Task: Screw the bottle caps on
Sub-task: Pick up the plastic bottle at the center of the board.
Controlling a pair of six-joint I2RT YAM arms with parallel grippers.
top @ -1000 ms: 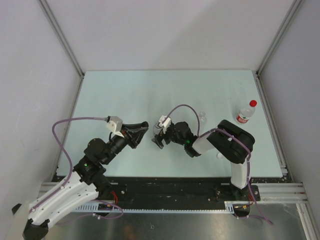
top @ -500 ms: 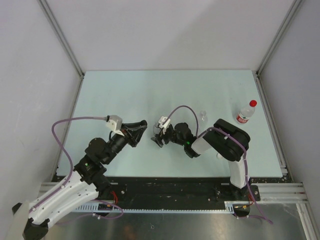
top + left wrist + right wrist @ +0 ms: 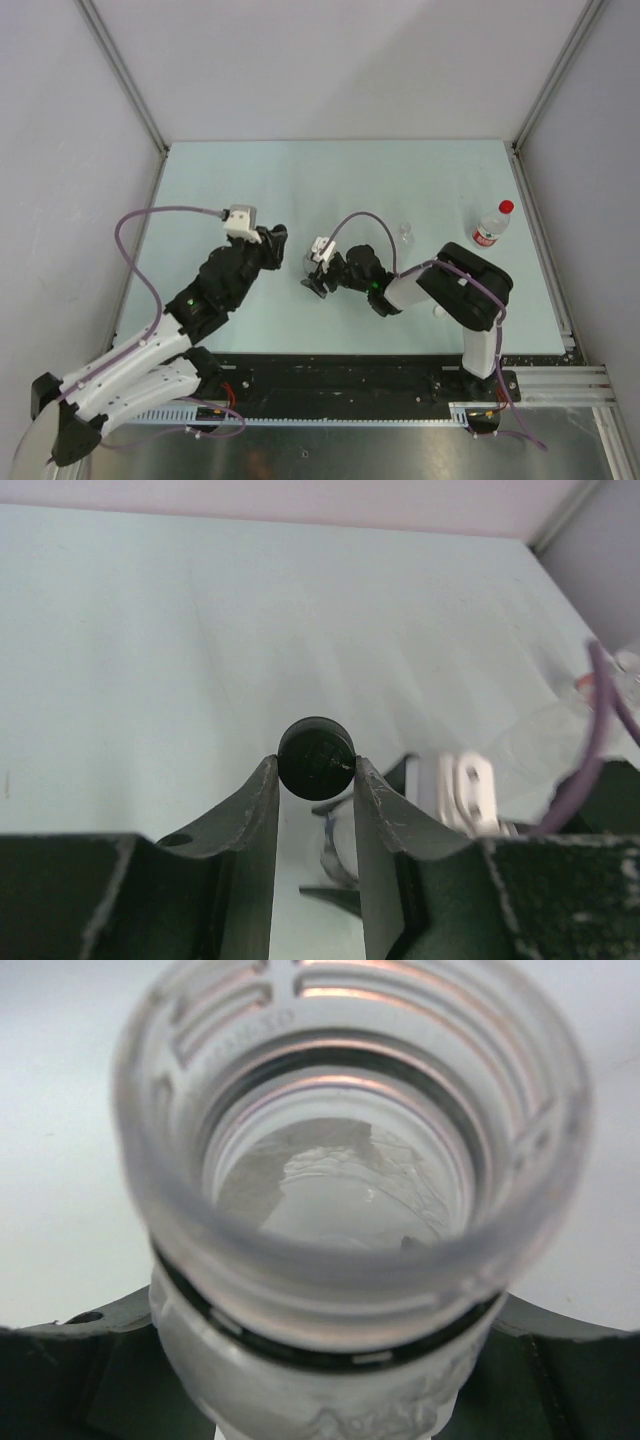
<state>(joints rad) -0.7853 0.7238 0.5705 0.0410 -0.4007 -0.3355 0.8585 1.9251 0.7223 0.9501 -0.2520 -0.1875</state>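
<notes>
We see a pale greenish table top [image 3: 330, 180] enclosed by plain grey walls [image 3: 330, 60] that meet at slanted aluminium profiles [image 3: 120, 75], and along its near edge runs a black rail [image 3: 340, 375], with a sheet of brushed metal [image 3: 350, 450] just below it.

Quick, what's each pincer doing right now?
Left pincer: closed on the black cap.
Right pincer: around the clear bottle; grip cannot be told.
</notes>
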